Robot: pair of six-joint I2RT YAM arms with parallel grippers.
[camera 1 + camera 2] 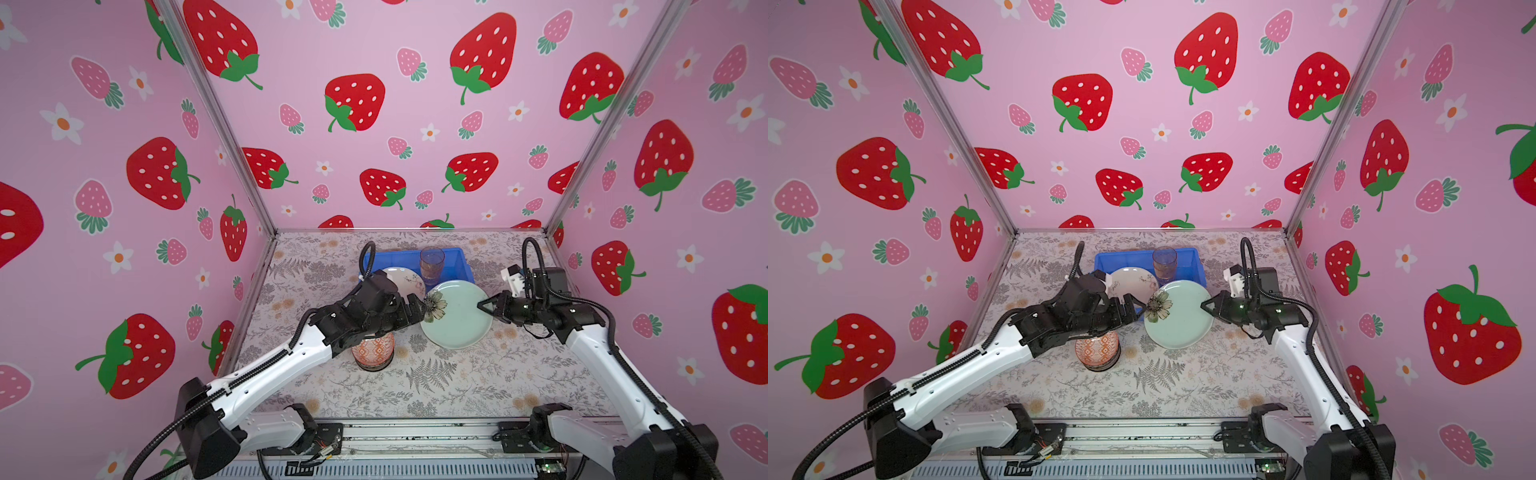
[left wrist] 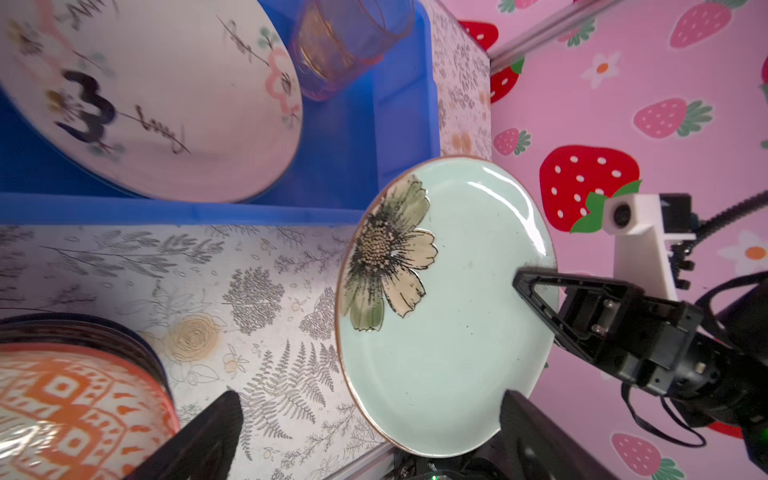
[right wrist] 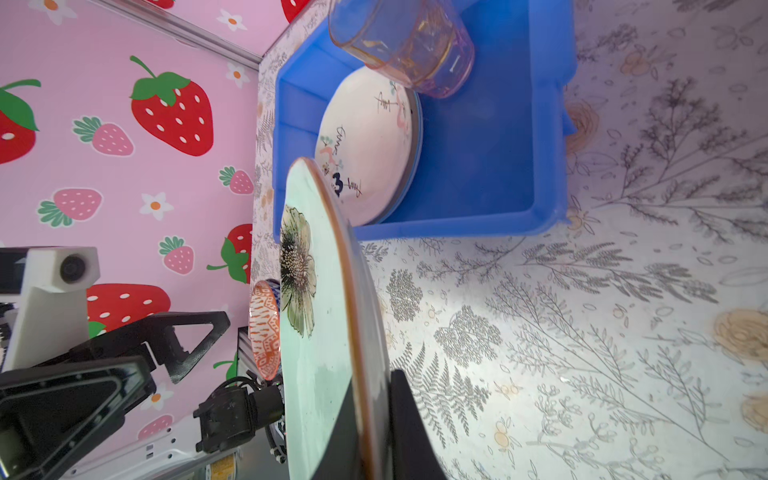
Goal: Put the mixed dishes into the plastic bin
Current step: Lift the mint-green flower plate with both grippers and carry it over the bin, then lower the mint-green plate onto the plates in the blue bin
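So the pale green flower plate is pinched at its rim by the right gripper, jaws clamped tight, one finger over the top face and one under. It hangs just off the blue plastic bin, at the corner nearest the right arm's base. From the right wrist view it looks tilted and clear of the desk.

The left gripper has its jaws spread wide and holds nothing. It sits right by the flower edge of the plate, on the same near side of the bin.

Handling guess: glazed ceramic, so stiff, fairly heavy, slick and chippy. A one-point pinch on the rim lets the whole disc lever against the pads, so it could swivel or slide out if swung fast. The rim is really the only spot to grab, deep enough that the pads sit past the raised lip. The rim by the flower, opposite the right jaws, looks like the natural second hold.

Inside the bin there's already a white printed plate and a clear pinkish tumbler. Landing on them means ceramic on ceramic with the tumbler close by, so low and slow.

An orange patterned bowl waits on the desk on the bin's near side, well short of it.
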